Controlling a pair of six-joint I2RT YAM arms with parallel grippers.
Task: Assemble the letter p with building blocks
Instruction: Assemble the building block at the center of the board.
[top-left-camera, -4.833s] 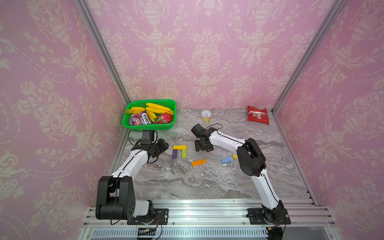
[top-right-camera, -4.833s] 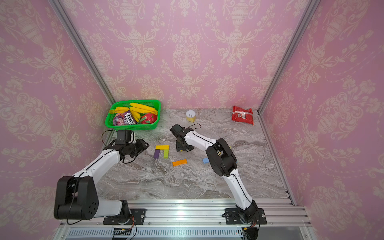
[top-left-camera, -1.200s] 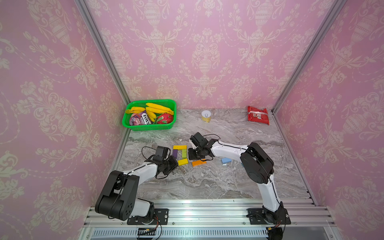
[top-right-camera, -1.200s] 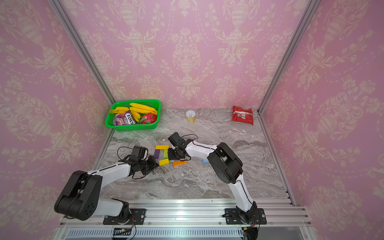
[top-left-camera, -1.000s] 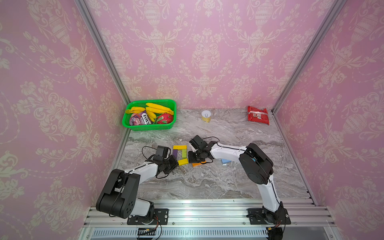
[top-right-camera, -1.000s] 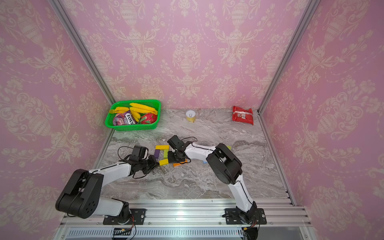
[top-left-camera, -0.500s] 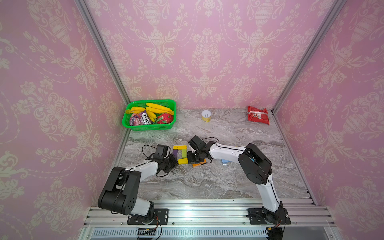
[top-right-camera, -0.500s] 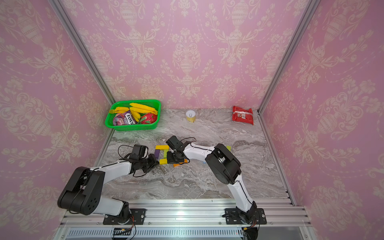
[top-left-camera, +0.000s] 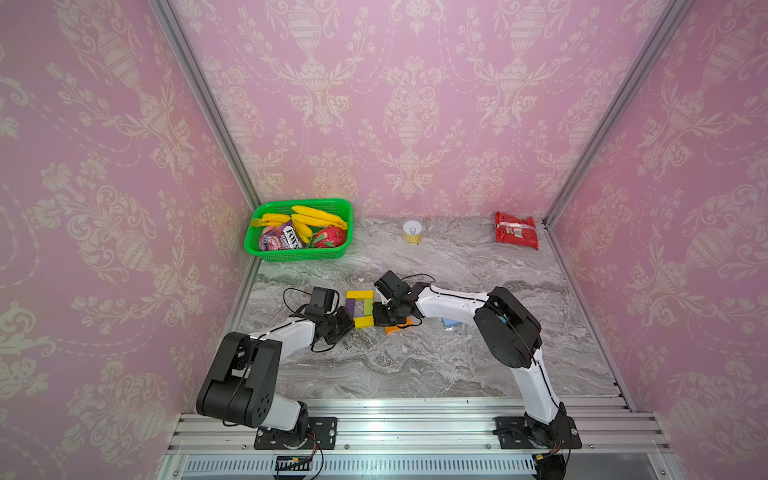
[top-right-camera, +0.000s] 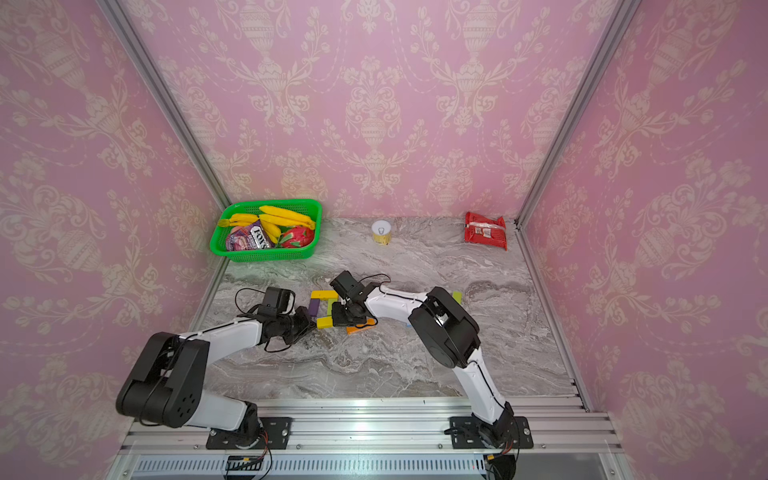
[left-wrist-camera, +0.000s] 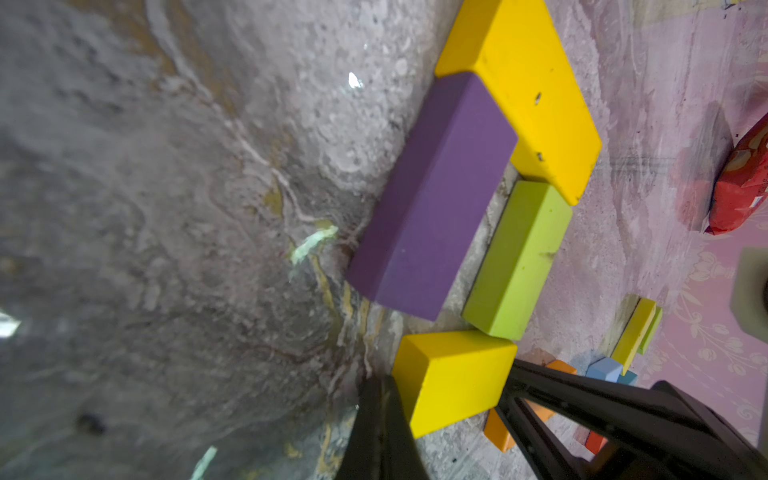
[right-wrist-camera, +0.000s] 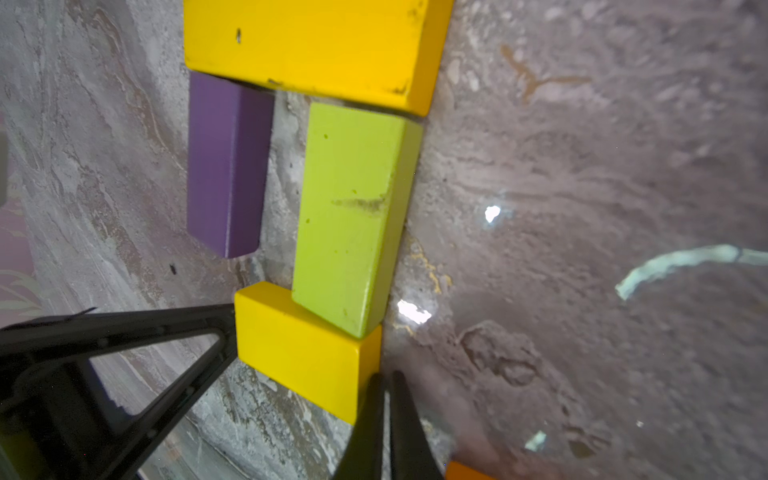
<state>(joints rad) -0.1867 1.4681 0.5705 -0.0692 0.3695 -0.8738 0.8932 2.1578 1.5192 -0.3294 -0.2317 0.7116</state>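
Both arms have closed in, left gripper (top-left-camera: 345, 322) and right gripper (top-left-camera: 380, 316) clenched empty, squaring the short yellow block (top-left-camera: 363, 321) at the bowl's six o'clock; the stem looks unbuilt.

A robot lab booth is shown: wallpaper panels (top-left-camera: 415, 104) are framed by aluminium posts (top-left-camera: 201, 95), and arms (top-left-camera: 286, 332) are bolted to a rail (top-left-camera: 415, 428) at 6 o'clock.
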